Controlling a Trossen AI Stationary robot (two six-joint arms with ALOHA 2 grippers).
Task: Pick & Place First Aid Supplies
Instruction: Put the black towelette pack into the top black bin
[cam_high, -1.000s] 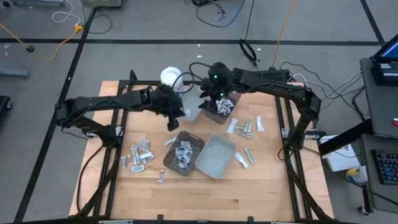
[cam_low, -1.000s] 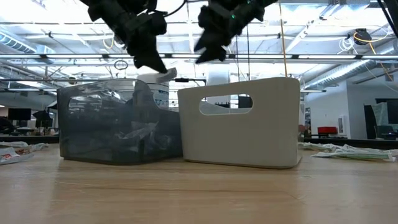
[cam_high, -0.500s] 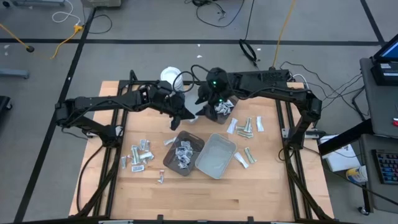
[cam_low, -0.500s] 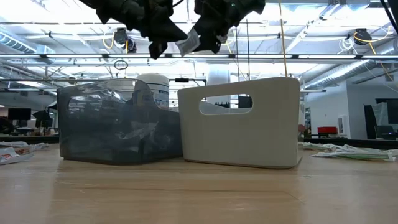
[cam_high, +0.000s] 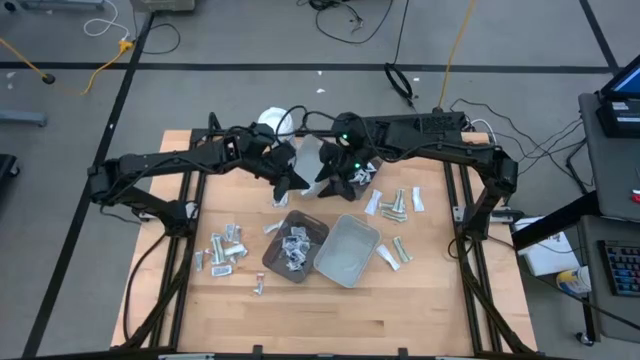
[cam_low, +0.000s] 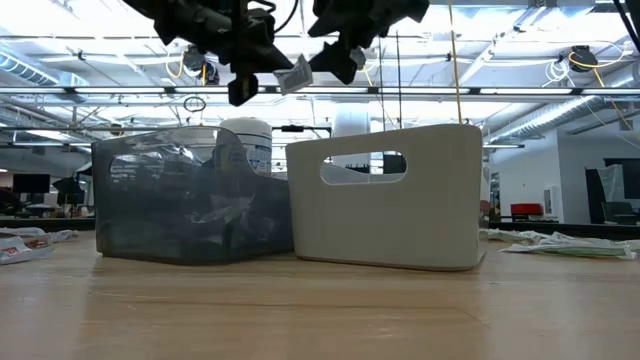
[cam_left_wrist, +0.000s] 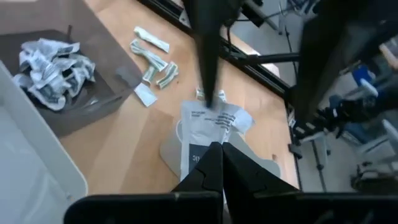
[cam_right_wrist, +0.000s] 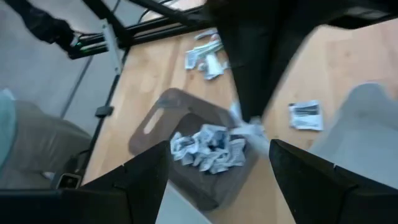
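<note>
Left gripper (cam_left_wrist: 214, 163) clamped on white packet (cam_left_wrist: 208, 127), right gripper (cam_low: 338, 58) spread wide just beside it

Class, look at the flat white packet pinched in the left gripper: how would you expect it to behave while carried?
The white packet looks thin and creased, so probably floppy. It hangs from the shut left gripper by one edge, so it seems light. Held so narrowly, it might swing or slip.

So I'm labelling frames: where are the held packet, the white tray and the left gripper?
held packet (cam_left_wrist: 208, 121), left wrist view, printed face.
white tray (cam_low: 400, 215), low view, front wall.
left gripper (cam_left_wrist: 214, 149), left wrist view, between shut fingertips.
</note>
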